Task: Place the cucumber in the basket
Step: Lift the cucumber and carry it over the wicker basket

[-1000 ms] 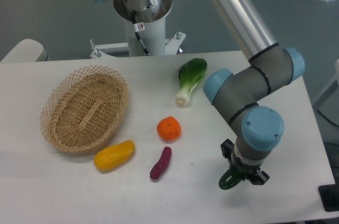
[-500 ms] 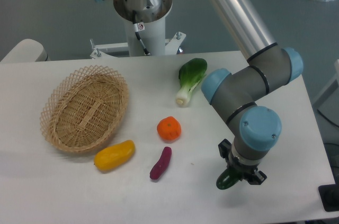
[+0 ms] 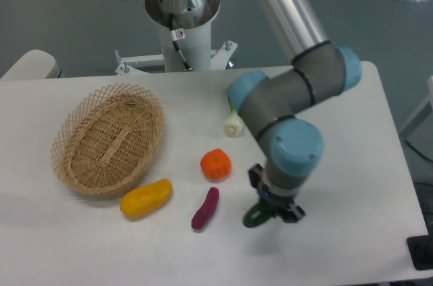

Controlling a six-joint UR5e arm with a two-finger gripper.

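Observation:
My gripper (image 3: 269, 210) points down from the blue wrist and is shut on the dark green cucumber (image 3: 255, 218). Only the cucumber's lower end shows under the fingers, held well above the table, right of the purple vegetable. The tan wicker basket (image 3: 74, 164) sits at the left of the table, empty, well away from the gripper.
A yellow vegetable (image 3: 146, 198) lies just below the basket. A purple vegetable (image 3: 205, 208) and an orange fruit (image 3: 216, 164) lie between basket and gripper. The bok choy's white stem (image 3: 233, 124) shows behind the arm; its leaves are hidden. The arm's base post (image 3: 183, 22) stands at the back.
The arm has swung left with the cucumber in its grip, from the right front of the table toward the middle. It now covers the bok choy's leaves.

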